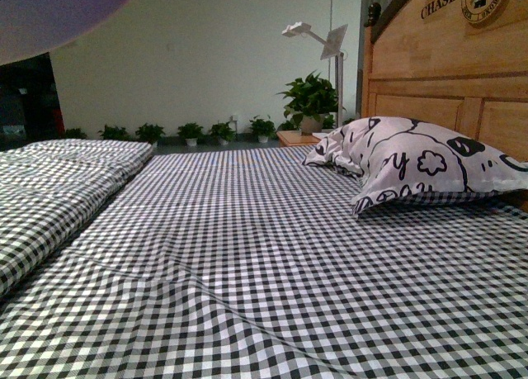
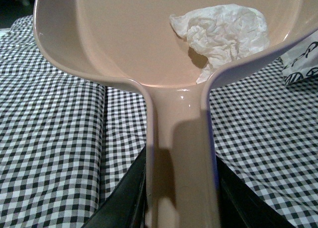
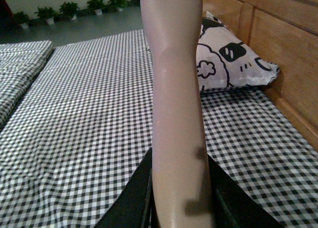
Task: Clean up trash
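Above the checked bed (image 2: 54, 138): left end effector (image 2: 181, 198) clamped on dustpan (image 2: 124, 39) handle, crumpled paper trash (image 2: 223, 32) lying in the pan, straight out along the handle's axis. Right end effector (image 3: 179, 198) grips a similar beige handle (image 3: 174, 89), farther from the trash.

The right gripper (image 3: 180, 200) squeezes a long beige handle (image 3: 176, 104) that points up to 12 o'clock. A cartoon pillow (image 3: 226, 56) lies at 2 o'clock on the checked sheet (image 3: 84, 118), beside the wooden headboard (image 3: 278, 34).
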